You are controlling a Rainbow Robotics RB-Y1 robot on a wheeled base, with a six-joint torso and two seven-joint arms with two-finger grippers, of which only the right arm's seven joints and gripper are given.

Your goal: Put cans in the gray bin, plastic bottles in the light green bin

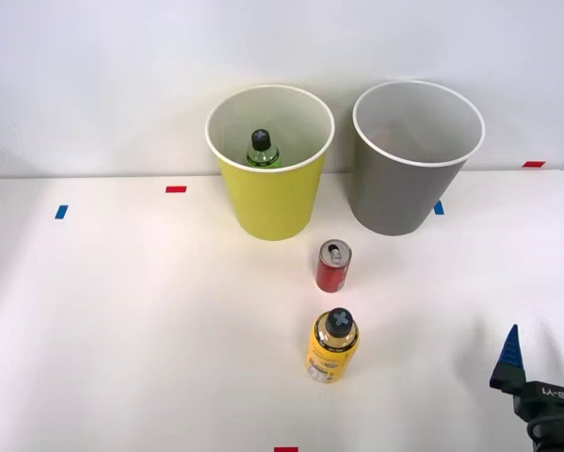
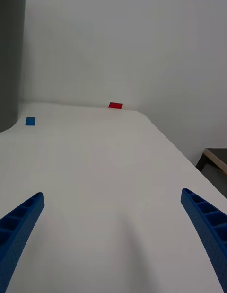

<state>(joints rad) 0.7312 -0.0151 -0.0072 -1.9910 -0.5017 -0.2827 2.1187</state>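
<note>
A: What is nearest the camera?

B: The right gripper [image 2: 113, 245], low at the table's [image 1: 121, 311] right edge, blue ribbed fingers [image 2: 19, 226] spread wide, holding nothing.

A: And the task's things?

B: A yellow bottle [image 1: 332, 347] with a dark cap stands mid-table. Just behind it stands a short red can [image 1: 333, 266] with a silver top. Farther back, side by side, are the yellow-green bin [image 1: 270, 162], with a green bottle [image 1: 262, 151] upright inside, and the gray bin [image 1: 413, 158] to its right.
</note>
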